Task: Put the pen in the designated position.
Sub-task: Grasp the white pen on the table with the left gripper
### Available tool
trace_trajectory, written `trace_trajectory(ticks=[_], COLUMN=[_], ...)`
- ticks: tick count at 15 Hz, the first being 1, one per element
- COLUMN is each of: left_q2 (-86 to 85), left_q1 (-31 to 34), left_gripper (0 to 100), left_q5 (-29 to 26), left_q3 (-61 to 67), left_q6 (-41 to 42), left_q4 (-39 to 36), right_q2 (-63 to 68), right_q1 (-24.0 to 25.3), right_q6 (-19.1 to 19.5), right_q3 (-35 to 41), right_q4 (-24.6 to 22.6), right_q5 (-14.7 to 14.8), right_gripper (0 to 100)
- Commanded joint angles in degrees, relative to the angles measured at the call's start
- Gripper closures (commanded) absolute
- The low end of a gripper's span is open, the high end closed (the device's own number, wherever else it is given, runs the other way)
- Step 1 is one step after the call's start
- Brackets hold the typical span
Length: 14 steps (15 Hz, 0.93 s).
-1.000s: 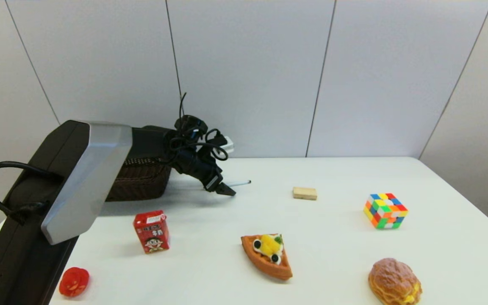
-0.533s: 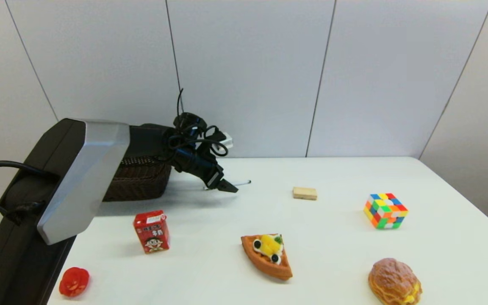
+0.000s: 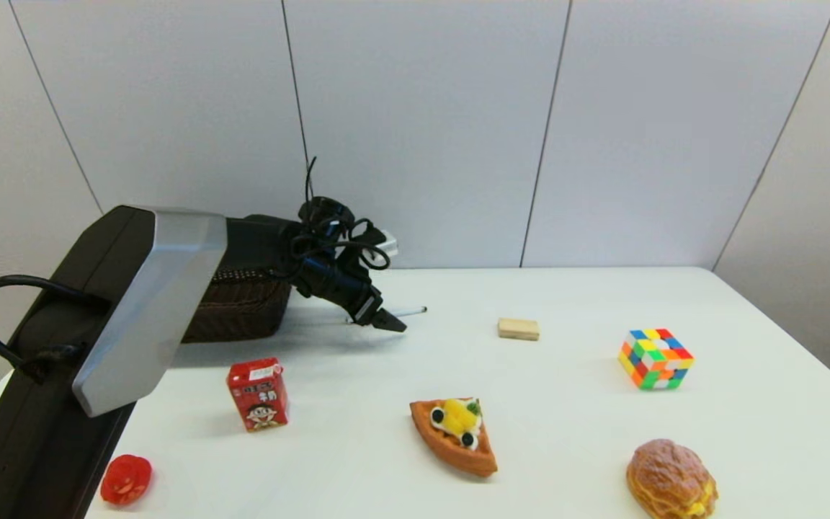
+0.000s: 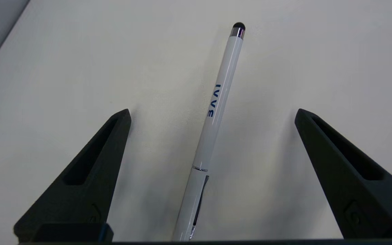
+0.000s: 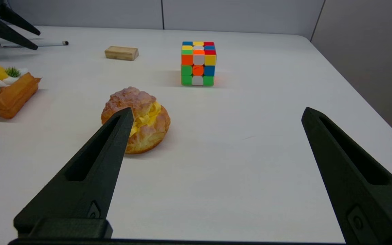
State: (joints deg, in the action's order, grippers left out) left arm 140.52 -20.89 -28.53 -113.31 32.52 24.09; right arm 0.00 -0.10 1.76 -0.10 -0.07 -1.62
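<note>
The pen (image 3: 409, 311) is a thin white stick with a dark tip. It lies flat on the bare white tabletop, just right of the wicker basket (image 3: 238, 310). My left gripper (image 3: 390, 322) hangs low over it, open. In the left wrist view the pen (image 4: 216, 112) runs lengthwise between the two spread fingers (image 4: 94, 170), and neither touches it. No mark on the table shows the designated position. My right gripper (image 5: 214, 114) is open and holds nothing, parked over the table's near right part, out of the head view.
A wooden block (image 3: 518, 329), colour cube (image 3: 655, 358), cream puff (image 3: 671, 479), waffle slice (image 3: 456, 435), red milk carton (image 3: 259, 393) and red tomato piece (image 3: 126, 479) are spread over the table. The left arm's big link (image 3: 98, 339) hides the near left.
The left arm's fingers have edged slightly to the right over the pen. The pen and the other objects have not moved.
</note>
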Motion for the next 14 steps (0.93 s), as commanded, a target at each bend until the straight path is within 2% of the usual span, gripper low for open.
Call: trace_trajectory(ticks=[1, 14], left_q2=[1.07, 0.98], left_q1=[-0.46, -0.37], left_gripper=[0, 0], left_q5=[-0.48, -0.48], left_q3=[0.02, 0.02], left_q6=[0.17, 0.08], left_q4=[0.17, 0.26], right_q2=[0.0, 0.0], right_q1=[0.01, 0.01], right_q6=[0.0, 0.09], right_q3=[0.01, 0.01], right_q4=[-0.01, -0.01], right_q5=[-0.05, -0.05], right_gripper=[0, 0])
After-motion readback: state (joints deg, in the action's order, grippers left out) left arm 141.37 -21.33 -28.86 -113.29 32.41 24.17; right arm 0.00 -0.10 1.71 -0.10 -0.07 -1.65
